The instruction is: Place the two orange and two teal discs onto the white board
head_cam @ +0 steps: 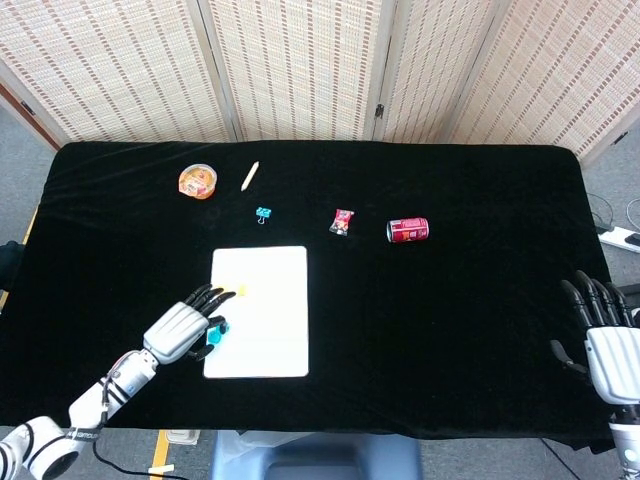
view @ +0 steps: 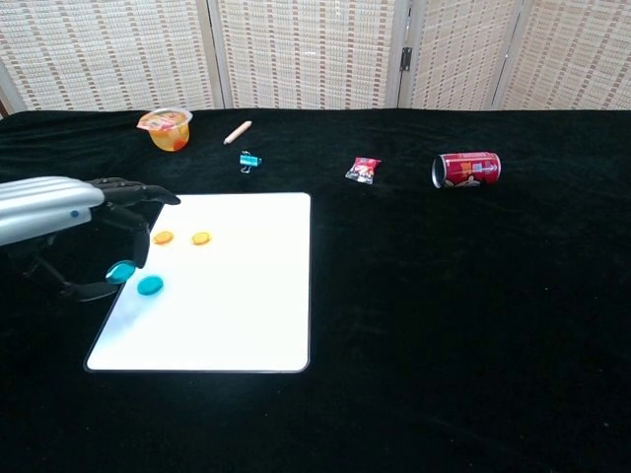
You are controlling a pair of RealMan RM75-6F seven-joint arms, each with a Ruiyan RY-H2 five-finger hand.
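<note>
Now the left hand [view: 84,232] pinches the last teal disc [view: 121,271] above the white board's [view: 246,296] left edge; the other teal disc [view: 150,286] lies just beyond it, two orange discs [view: 201,238] nearby. Lower it flat onto bare board, then release. Far right, the right hand [head_cam: 605,345] rests spread.

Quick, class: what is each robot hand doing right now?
Left hand: holding a teal disc at the white board's left edge.
Right hand: open, fingers spread, holding nothing, at the table's right edge.

Left hand [view: 69,232] raised, fingers curled
</note>
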